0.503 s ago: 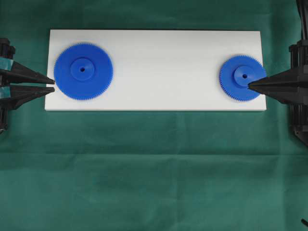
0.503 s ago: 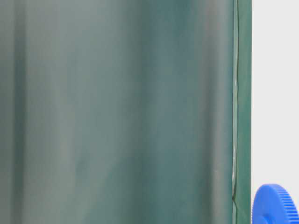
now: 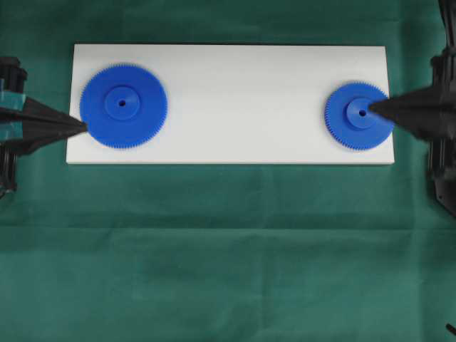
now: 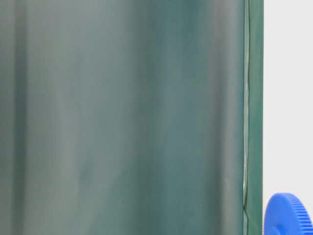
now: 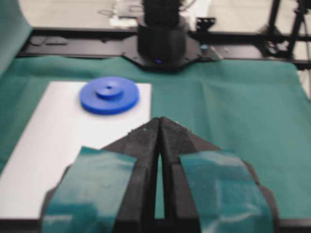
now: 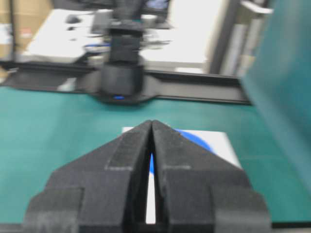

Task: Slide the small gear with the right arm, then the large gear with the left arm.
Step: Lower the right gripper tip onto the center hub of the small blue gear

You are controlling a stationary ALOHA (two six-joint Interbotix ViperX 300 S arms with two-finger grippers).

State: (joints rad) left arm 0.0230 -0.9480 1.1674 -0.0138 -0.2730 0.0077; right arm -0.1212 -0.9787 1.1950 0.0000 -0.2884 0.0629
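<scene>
On the white board [image 3: 235, 100], small gear [image 3: 359, 115] at right end, closed right gripper [image 3: 370, 108] tip high above the board, large gear [image 3: 123, 105] at left end, closed left gripper [image 3: 83, 127] also high above the board, no readable writing.

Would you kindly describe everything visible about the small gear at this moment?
The small gear is a blue, plastic-looking toothed disc with a raised round hub and a centre hole. It lies flat near the right end of the white board, far from the large gear. The shut tip of the right gripper overlaps its hub beside the hole in the overhead view, but is high above the board, not touching the gear.
</scene>
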